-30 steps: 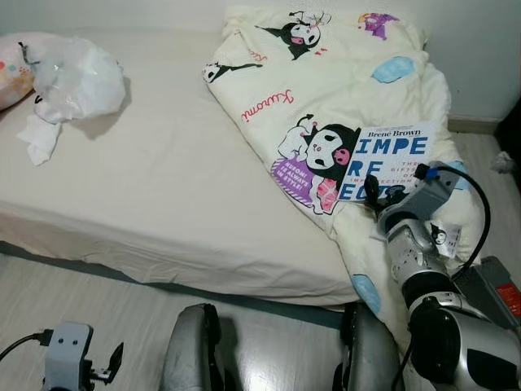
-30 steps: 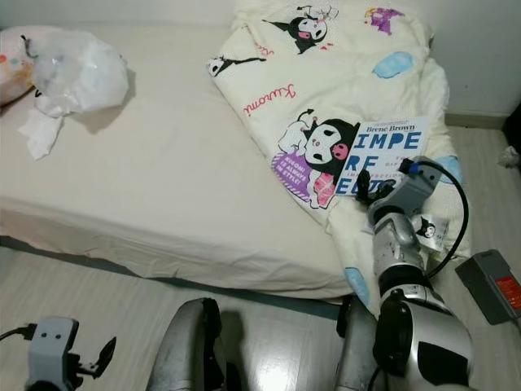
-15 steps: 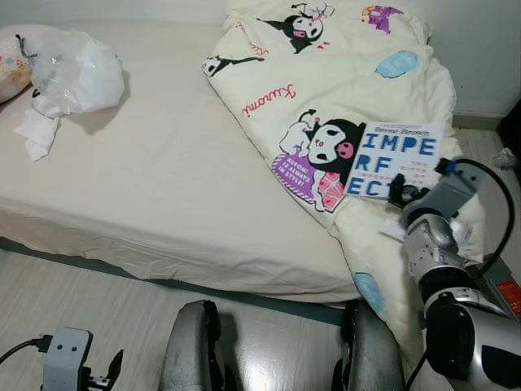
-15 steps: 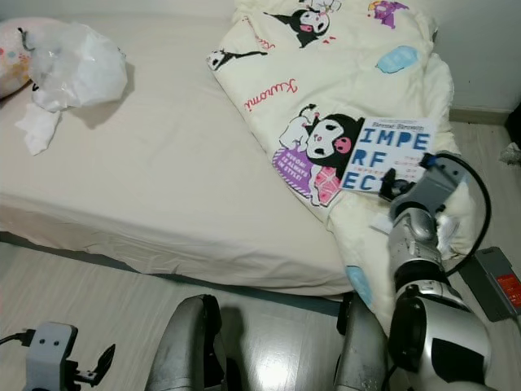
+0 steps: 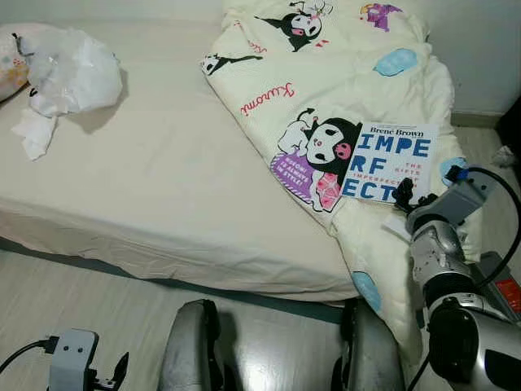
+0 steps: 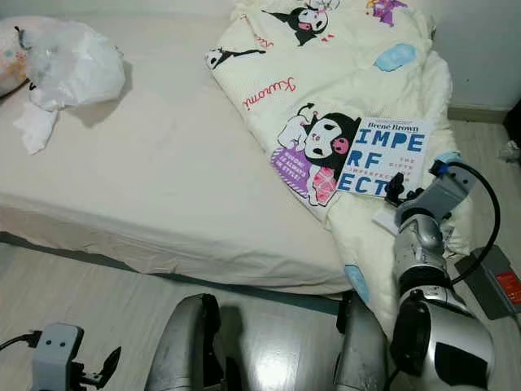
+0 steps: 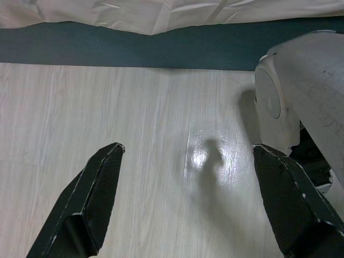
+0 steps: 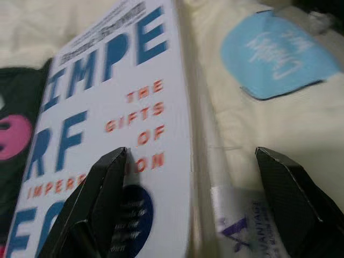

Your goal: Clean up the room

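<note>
Right wrist view: my right claw (image 8: 185, 209), fingers spread and grasping nothing, straddles the right edge of the book (image 5: 385, 161) lying on the quilt (image 5: 342, 73). Soft bedding may yield, I judge, so a finger could skid over the cover.
</note>
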`<state>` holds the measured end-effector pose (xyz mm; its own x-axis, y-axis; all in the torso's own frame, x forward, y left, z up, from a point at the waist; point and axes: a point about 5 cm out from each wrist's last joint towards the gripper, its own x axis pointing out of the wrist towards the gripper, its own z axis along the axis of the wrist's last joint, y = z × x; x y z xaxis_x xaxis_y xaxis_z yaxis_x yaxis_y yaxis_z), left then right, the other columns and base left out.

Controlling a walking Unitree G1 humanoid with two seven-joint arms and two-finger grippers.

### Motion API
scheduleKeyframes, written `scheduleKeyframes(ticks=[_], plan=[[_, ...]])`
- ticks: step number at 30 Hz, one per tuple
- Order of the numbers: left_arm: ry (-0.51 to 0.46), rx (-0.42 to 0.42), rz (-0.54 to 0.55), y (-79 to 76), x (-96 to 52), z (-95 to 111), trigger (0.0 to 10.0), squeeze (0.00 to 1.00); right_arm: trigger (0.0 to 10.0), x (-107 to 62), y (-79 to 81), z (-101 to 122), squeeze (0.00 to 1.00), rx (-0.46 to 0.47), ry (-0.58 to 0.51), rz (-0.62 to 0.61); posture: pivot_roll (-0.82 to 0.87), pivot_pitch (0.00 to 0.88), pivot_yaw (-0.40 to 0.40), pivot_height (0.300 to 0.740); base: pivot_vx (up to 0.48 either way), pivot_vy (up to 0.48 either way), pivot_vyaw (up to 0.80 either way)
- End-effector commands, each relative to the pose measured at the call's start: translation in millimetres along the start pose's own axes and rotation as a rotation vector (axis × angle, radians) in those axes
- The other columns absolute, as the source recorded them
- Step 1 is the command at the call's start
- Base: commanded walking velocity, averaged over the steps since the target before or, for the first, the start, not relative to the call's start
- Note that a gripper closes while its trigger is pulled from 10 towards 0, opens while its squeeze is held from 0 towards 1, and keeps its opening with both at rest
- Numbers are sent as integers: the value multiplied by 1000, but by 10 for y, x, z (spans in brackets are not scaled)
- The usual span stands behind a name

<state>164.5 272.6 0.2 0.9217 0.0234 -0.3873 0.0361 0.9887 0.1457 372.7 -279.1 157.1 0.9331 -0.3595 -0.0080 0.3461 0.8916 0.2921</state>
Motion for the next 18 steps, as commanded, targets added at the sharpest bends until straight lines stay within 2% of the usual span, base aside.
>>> scheduleKeyframes(ticks=[1, 5, 9, 14, 18], plan=[[49, -17, 6, -18, -66, -100, 10000, 0, 10000, -38, 110, -96, 0, -65, 2, 78, 185, 342, 131, 495, 0, 0, 0], [52, -17, 4, -33, -61, -104, 10000, 0, 10000, -26, 163, -31, 0, -70, -36, 108, 184, 340, 131, 495, 0, 0, 0], [57, -14, 2, -42, -57, -111, 10000, 0, 10000, -2, 186, 78, 0, -131, -85, 112, 184, 334, 131, 495, 0, 0, 0], [64, -8, 18, 22, -65, -109, 10000, 0, 10000, 12, 122, 51, 0, -221, -38, 37, 186, 331, 130, 495, 0, 0, 0], [67, -8, 24, 43, -64, -109, 10000, 0, 10000, 11, 109, 49, 0, -273, -38, 23, 189, 331, 139, 495, 0, 0, 0]])
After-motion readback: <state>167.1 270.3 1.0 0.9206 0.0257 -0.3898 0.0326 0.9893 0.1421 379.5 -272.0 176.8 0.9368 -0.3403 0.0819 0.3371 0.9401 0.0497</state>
